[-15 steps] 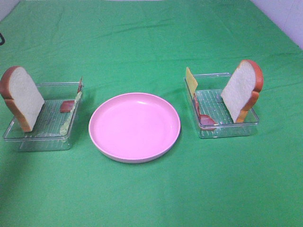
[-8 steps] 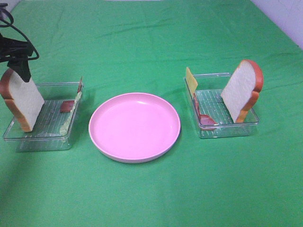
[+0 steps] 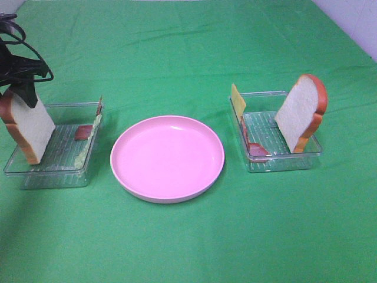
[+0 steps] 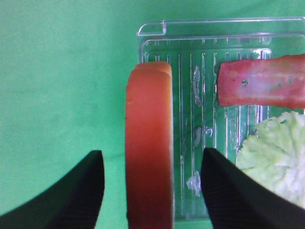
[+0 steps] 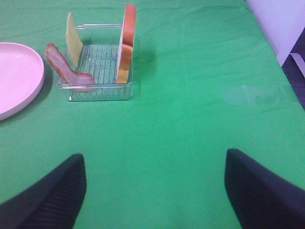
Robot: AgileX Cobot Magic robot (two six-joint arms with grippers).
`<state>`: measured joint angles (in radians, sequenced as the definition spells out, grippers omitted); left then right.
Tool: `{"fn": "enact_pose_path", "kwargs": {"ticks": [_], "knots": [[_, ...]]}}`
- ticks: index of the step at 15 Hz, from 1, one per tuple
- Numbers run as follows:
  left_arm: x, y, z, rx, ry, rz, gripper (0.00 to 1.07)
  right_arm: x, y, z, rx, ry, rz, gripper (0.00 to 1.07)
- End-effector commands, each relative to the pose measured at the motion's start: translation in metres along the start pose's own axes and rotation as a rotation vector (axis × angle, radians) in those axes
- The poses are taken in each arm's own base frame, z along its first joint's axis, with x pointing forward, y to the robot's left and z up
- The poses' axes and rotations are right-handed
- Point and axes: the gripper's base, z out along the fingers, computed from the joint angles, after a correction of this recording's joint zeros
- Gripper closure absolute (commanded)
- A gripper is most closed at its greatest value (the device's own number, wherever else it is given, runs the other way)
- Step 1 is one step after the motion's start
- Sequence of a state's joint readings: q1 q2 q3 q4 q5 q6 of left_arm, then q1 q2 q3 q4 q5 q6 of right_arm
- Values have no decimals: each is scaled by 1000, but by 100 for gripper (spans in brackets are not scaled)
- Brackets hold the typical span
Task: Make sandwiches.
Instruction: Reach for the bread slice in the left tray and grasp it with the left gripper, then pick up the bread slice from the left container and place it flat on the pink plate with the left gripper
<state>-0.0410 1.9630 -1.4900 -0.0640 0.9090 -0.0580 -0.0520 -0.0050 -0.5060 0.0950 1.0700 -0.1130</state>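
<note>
One bread slice stands on edge in the left clear tray (image 3: 53,177), beside a bacon strip (image 3: 84,131) and pale lettuce (image 4: 274,148). My left gripper (image 3: 25,94) hangs over it. In the left wrist view the orange-brown crust (image 4: 148,143) stands between the open jaws, with a gap on each side. The right tray (image 3: 283,162) holds upright bread (image 3: 299,115), a yellow cheese square (image 3: 238,99) and bacon (image 3: 254,147). My right gripper (image 5: 155,155) is open over bare cloth, well short of that tray (image 5: 100,93), and is outside the exterior view.
A round pink plate (image 3: 167,158) sits between the two trays on the green cloth. A white wall edge (image 5: 271,24) borders the table to the right of the right tray.
The left arm came into the exterior view from the upper left and lowered over the left tray's bread, now straddling it. The right side is unchanged.
</note>
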Motion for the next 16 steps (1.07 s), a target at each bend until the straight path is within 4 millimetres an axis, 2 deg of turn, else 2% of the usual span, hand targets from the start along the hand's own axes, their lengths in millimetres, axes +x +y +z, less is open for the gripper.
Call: {"fn": "enact_pose_path", "kwargs": {"ticks": [1,3,4,6,9,12,14,15,16], "knots": [[-2,-1,0,-1,-10,-3,64,0,0,-2,12,-22,-11,31],[-2,-1,0,-1,-10,-3,74,0,0,-2,12,-22,-11,31],[-2,-2,0,-1,-13,-4,82,0,0,-2,12,-22,-11,31],[-3,-2,-1,0,-27,-5,107,0,0,-2,12,-22,-11,31],[-4,-3,-14,10,-58,-9,107,0,0,-2,12,-22,-11,31],[-4,-5,-54,23,-127,-7,107,0,0,-2,12,-22,-11,31],[2,-8,-98,39,-191,-4,107,0,0,-2,12,-22,-11,31],[11,-11,-134,74,-256,-2,107,0,0,-2,12,-22,-11,31],[17,-15,-152,119,-295,5,107,0,0,-2,12,-22,-11,31]]}}
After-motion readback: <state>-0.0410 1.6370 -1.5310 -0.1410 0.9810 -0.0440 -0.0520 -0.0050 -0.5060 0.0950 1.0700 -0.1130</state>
